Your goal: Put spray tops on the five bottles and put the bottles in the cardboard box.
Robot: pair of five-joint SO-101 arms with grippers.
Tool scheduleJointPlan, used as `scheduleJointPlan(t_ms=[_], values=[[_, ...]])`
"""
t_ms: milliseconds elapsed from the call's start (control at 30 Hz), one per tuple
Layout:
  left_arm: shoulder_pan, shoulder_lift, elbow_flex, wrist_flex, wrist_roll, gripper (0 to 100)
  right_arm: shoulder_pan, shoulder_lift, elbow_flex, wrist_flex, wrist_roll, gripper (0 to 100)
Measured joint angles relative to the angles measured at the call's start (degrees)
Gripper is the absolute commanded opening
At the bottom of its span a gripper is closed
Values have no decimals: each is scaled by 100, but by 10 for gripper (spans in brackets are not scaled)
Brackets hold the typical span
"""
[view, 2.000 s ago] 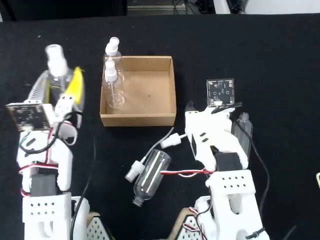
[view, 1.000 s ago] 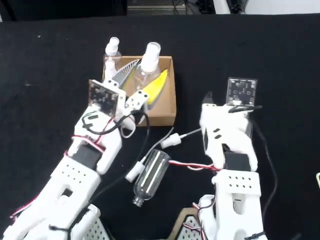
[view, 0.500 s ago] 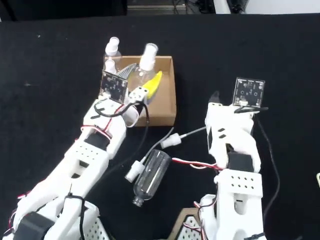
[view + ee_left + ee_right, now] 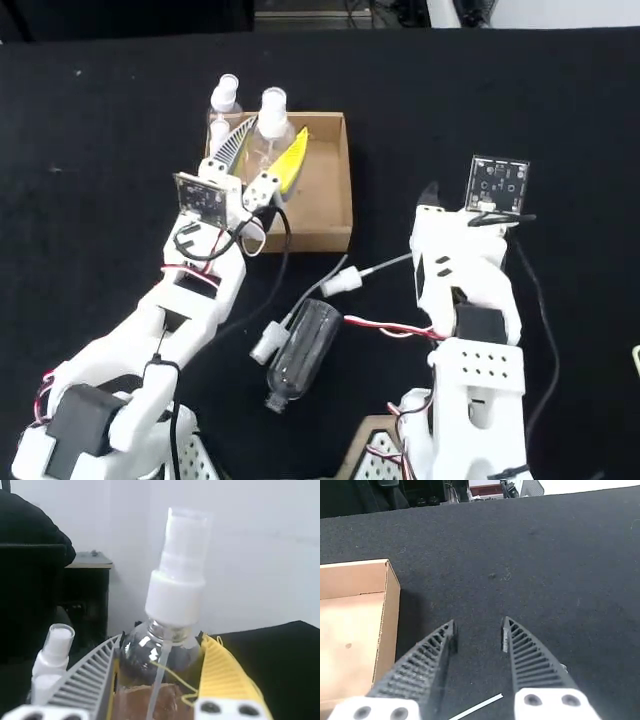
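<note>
My left gripper (image 4: 262,148) is shut on a clear bottle (image 4: 270,128) with a white spray top, held upright over the back left part of the cardboard box (image 4: 345,180). In the left wrist view that bottle (image 4: 175,600) sits between the grey and yellow fingers (image 4: 222,665). Two topped bottles (image 4: 222,110) stand in the box's back left corner. A bare bottle (image 4: 300,350) lies on the table in front of the box, with two loose spray tops (image 4: 345,280) (image 4: 265,345) near it. My right gripper (image 4: 478,627) is open over bare table, right of the box (image 4: 390,585).
The black table (image 4: 520,100) stretches free to the right and behind the box. A red and white cable (image 4: 385,330) runs from the right arm toward the lying bottle. The right half of the box floor is bare.
My left arm has swung the held bottle from the far left over the box, then back left toward the two standing bottles. The right arm shifted slightly right, then stayed.
</note>
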Motion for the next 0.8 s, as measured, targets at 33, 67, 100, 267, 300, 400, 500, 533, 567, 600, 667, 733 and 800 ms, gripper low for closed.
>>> scheduleJointPlan(t_ms=[33,67,100,267,300,400,500,533,567,600,667,733,800], values=[[0,9,0,0,62,29,0,0,0,0,0,138],[0,9,-9,0,88,29,0,0,0,0,0,138],[0,9,-9,0,105,29,0,0,0,0,0,138],[0,18,-35,0,114,29,0,0,0,0,0,138],[0,18,-62,0,114,29,0,0,0,0,0,138],[44,88,-246,79,114,29,0,0,0,0,0,138],[246,413,-651,360,114,29,0,0,0,0,0,138],[290,563,-809,431,114,29,0,0,0,0,0,138],[316,747,-967,457,114,29,44,0,0,0,0,138],[316,941,-1116,457,114,29,132,0,0,0,0,138],[325,1292,-1371,457,114,29,299,0,0,0,0,138],[334,1591,-1521,369,114,29,510,0,0,0,0,138],[352,1811,-1556,132,114,29,633,0,0,0,0,138]])
